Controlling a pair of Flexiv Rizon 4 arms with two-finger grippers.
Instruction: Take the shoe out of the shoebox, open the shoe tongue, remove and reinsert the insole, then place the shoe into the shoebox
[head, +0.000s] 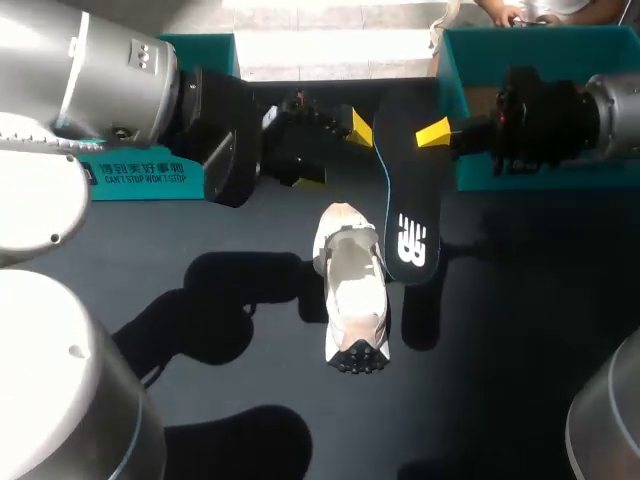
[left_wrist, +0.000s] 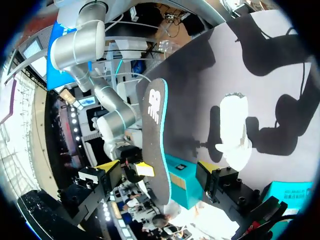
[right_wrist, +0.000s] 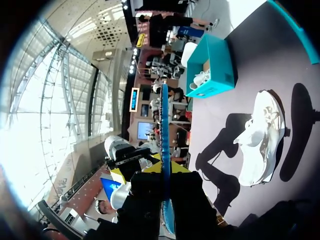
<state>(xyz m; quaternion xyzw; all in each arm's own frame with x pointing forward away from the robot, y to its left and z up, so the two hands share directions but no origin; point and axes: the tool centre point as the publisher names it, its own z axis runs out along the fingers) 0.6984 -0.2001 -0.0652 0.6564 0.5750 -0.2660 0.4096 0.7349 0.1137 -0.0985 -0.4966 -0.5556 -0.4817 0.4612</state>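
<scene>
A black insole (head: 402, 190) with a teal edge hangs above the table, its white logo end over the shoe. My right gripper (head: 436, 132) is shut on its upper end; in the right wrist view the insole (right_wrist: 164, 120) runs edge-on out from between the fingers of the right gripper (right_wrist: 165, 169). My left gripper (head: 336, 152) stands open beside that end. In the left wrist view the insole (left_wrist: 154, 135) passes between the spread fingers of the left gripper (left_wrist: 160, 176) without touching them. The white shoe (head: 352, 285) (left_wrist: 234, 130) (right_wrist: 261, 135) lies on the black table below, also visible ahead of both grippers.
A teal shoebox (head: 540, 172) stands at the back right behind my right arm. Another teal box part (head: 150, 180) sits at the back left under my left arm, with something white inside (right_wrist: 200, 77). Bare black tabletop (head: 500, 330) surrounds the shoe.
</scene>
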